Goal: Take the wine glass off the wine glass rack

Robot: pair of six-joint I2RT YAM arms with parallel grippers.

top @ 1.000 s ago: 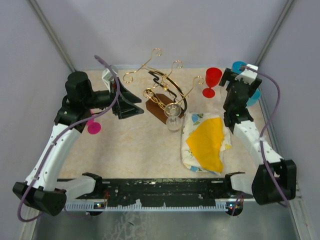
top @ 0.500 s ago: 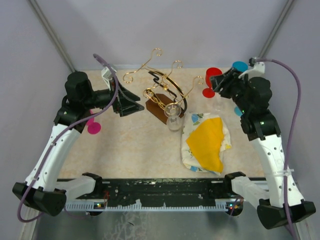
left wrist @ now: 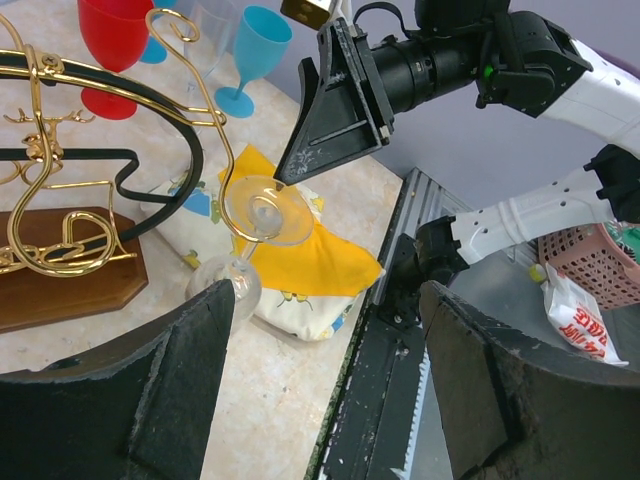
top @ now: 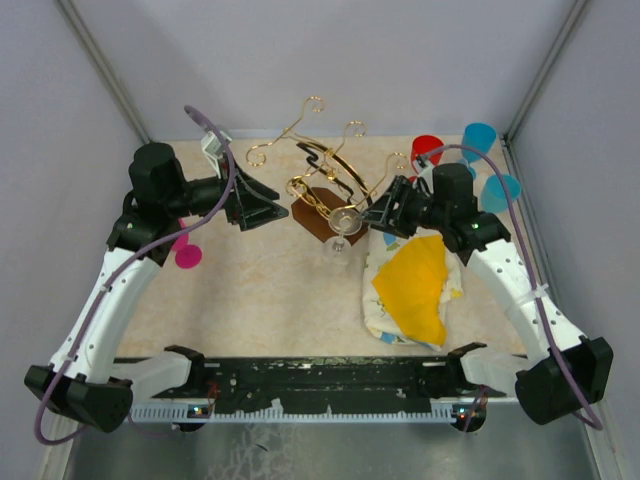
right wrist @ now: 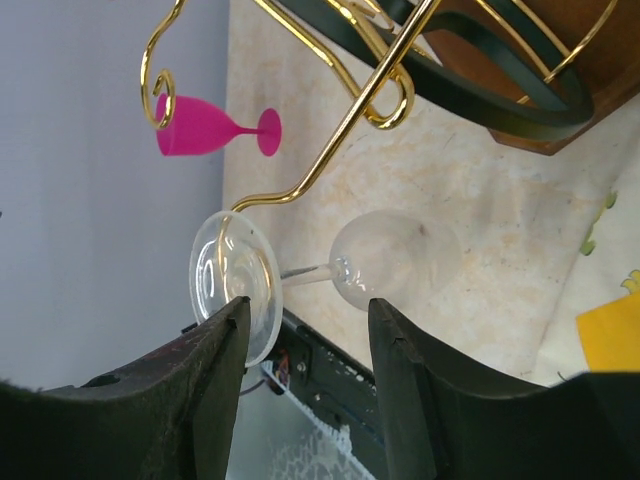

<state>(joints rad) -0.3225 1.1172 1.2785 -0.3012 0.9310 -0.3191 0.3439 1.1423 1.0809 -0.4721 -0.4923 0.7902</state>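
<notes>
- The wine glass (top: 341, 232) hangs upside down near the centre of the top view. Its round foot is caught on a curled gold arm of the wine glass rack (top: 318, 210), and its clear bowl points down toward the beige table (top: 270, 290).
- The right gripper (top: 372, 218) reaches in from the right side of the frame, level with the glass.
- In the right wrist view its jaws stand spread, with the thin stem and the foot of the glass between the two dark fingers (right wrist: 400, 390). They are not pinched on it. I cannot tell whether the left-hand finger touches the foot's rim.
- The left gripper (top: 272, 208) sits left of the rack, jaws wide apart and holding nothing, pointing toward the rack's brown wooden base.
- A yellow and white cloth (top: 415, 285) lies just right of the glass, under the right arm.
- A red glass (top: 427, 150) and two blue glasses (top: 480, 135) stand at the upper right.
- A pink glass (top: 187, 255) stands at the left, beside the left arm.
</notes>
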